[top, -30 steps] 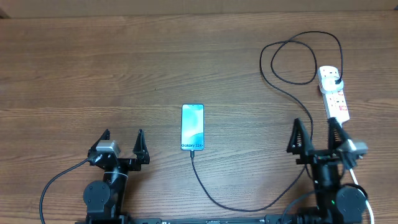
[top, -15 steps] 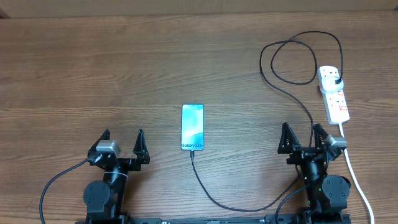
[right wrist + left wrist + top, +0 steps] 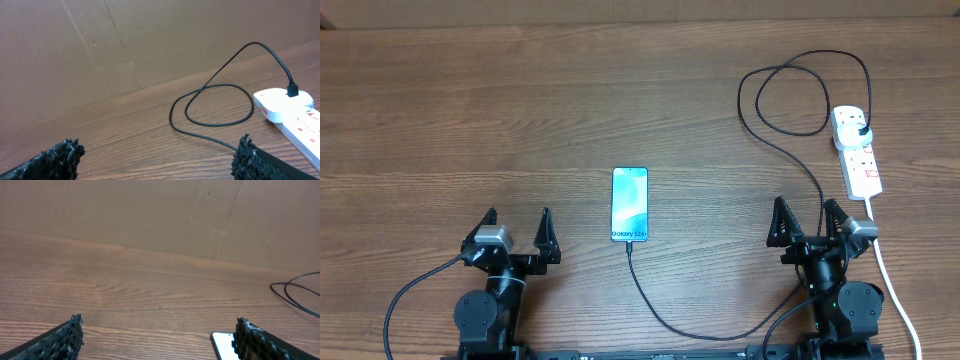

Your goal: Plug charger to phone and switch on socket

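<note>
Phone [image 3: 629, 204] was seen at centre, with charger [image 3: 861, 129] apparently seated at its 6 o'clock end. Socket [image 3: 857, 150] was found at 2 o'clock. Left gripper [image 3: 517, 228] and right gripper [image 3: 811, 222] were held wide, empty. Cable was judged limp and light, best gripped at the stiff connector; phone likely slippery.

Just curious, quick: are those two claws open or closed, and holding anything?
Left gripper: open, holding nothing.
Right gripper: open, holding nothing.
</note>
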You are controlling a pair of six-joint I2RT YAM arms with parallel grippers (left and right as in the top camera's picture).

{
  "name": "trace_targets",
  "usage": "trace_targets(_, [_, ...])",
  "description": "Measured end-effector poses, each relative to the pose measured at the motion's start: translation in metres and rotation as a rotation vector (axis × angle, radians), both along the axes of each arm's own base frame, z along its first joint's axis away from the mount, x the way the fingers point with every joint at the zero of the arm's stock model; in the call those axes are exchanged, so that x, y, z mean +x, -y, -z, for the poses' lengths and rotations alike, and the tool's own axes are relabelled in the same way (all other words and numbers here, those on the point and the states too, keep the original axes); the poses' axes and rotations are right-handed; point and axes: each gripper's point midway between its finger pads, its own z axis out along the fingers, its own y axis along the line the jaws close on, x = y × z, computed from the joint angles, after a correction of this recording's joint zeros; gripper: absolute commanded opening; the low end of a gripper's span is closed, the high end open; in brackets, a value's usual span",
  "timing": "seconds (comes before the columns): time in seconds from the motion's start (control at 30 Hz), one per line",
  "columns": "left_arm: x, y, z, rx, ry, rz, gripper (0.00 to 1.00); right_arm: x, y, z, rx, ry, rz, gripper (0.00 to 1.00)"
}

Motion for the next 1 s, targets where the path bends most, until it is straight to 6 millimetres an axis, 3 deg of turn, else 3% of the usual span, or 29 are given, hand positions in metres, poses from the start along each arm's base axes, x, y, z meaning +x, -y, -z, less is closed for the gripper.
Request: trace_targets(1.0, [0.0,-0.0001,0.0,0.0,0.0,0.0,1.0,0.0001,0.0064,-0.0009,0.0,0.004,0.026,1.0])
